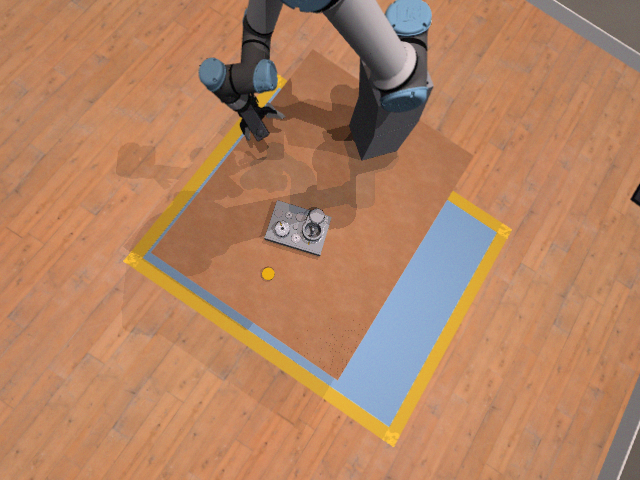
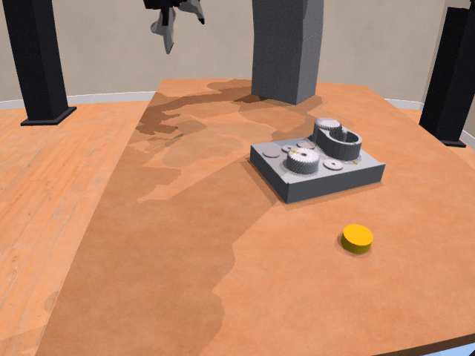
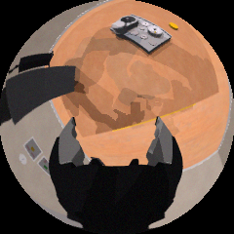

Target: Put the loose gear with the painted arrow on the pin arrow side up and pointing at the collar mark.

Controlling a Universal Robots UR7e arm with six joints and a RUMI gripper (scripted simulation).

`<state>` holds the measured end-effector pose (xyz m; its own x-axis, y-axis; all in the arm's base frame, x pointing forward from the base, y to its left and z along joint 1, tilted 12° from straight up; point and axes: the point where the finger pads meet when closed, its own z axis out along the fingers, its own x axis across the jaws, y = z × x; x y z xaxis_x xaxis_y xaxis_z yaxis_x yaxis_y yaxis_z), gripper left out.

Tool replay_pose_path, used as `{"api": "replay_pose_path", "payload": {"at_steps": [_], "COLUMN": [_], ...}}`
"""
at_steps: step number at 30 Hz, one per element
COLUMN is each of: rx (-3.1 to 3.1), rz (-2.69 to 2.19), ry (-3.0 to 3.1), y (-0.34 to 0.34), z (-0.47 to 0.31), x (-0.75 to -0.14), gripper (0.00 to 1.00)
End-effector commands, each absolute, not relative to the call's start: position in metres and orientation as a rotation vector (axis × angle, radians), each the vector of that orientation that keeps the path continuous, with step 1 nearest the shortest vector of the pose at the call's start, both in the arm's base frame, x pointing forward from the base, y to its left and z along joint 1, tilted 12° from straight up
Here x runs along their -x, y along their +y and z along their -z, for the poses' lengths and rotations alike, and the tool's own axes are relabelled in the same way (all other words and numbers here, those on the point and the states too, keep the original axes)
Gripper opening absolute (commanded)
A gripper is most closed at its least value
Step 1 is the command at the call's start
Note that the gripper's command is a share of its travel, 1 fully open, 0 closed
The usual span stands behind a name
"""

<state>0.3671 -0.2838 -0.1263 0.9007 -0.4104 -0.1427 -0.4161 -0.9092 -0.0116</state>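
The toothed gear (image 2: 302, 159) looks rigid, fairly heavy and best gripped across its rim, while the fingers hang wide open and empty.

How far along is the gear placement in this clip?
Nothing looks done. The gripper is open and holds nothing, high above the table's far edge, well away from the gray fixture block. A gear stands on the block; I cannot tell whether it is the loose one, nor see its arrow. In hand: the approach. Left: grasping the gear, seating it on the pin, aligning the arrow.
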Motion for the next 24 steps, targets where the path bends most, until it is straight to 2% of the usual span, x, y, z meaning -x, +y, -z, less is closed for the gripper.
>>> {"api": "replay_pose_path", "payload": {"at_steps": [1,3,5,15,24], "rx": [3.118,3.142,3.142,3.209,3.216], "rz": [-0.125,-0.083,-0.083,0.126,0.23], "ry": [0.586,0.554,0.554,0.405,0.333], "y": [-0.256,-0.239,-0.239,-0.138,-0.081], "z": [0.158,0.166,0.166,0.203,0.219], "x": [-0.443,-0.467,-0.467,-0.56,-0.592], "gripper": [1.0,1.0,1.0,1.0,1.0]}}
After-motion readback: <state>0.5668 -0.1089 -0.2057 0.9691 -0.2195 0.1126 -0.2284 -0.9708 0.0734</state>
